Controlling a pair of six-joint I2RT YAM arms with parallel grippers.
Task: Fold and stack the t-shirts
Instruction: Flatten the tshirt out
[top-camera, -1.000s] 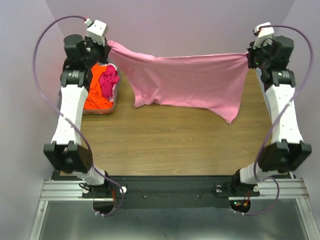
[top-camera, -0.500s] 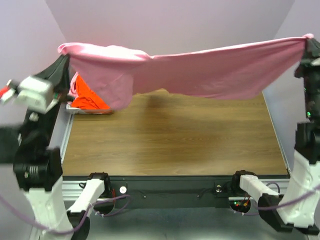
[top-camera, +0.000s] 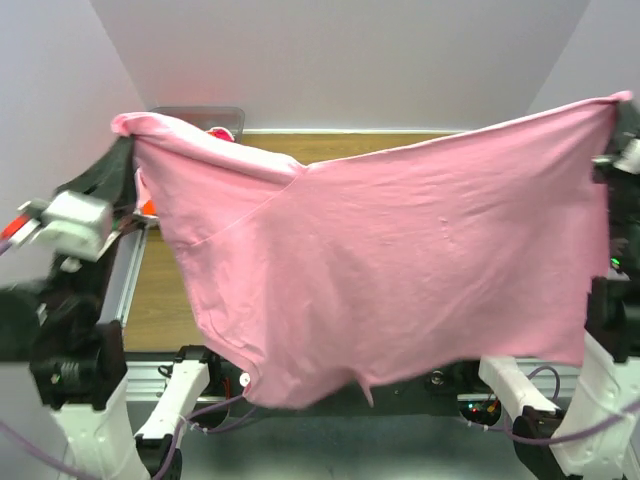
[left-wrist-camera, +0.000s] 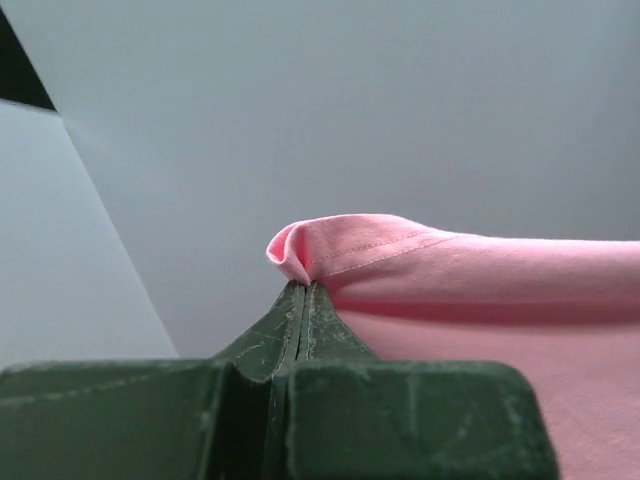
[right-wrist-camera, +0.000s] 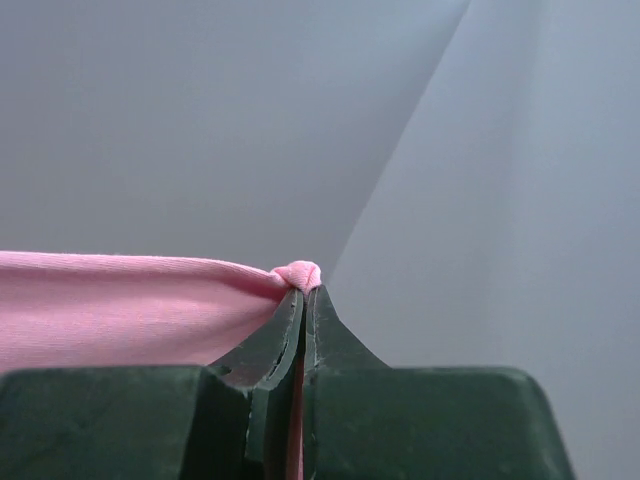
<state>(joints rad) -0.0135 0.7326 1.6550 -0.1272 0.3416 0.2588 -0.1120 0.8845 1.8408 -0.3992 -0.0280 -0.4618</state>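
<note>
A light pink t-shirt (top-camera: 400, 260) hangs spread wide in the air between my two grippers and covers most of the table in the top view. My left gripper (top-camera: 125, 135) is shut on its upper left corner, held high at the left. The left wrist view shows the jaws pressed together on the hemmed fabric (left-wrist-camera: 380, 250), with the gripper (left-wrist-camera: 303, 284) below it. My right gripper (top-camera: 618, 105) is shut on the upper right corner at the far right. The right wrist view shows a bunched knot of cloth (right-wrist-camera: 298, 274) above the closed gripper (right-wrist-camera: 304, 292).
A clear plastic bin (top-camera: 200, 120) stands at the back left, mostly hidden behind the shirt, with a bit of orange cloth (top-camera: 146, 207) showing. A strip of the wooden table (top-camera: 165, 300) shows at the left. The arm bases sit along the near edge.
Both arms have swung up and toward the camera. The pink shirt has been lifted from the table's back and now hangs as a wide sheet in front of the view.
</note>
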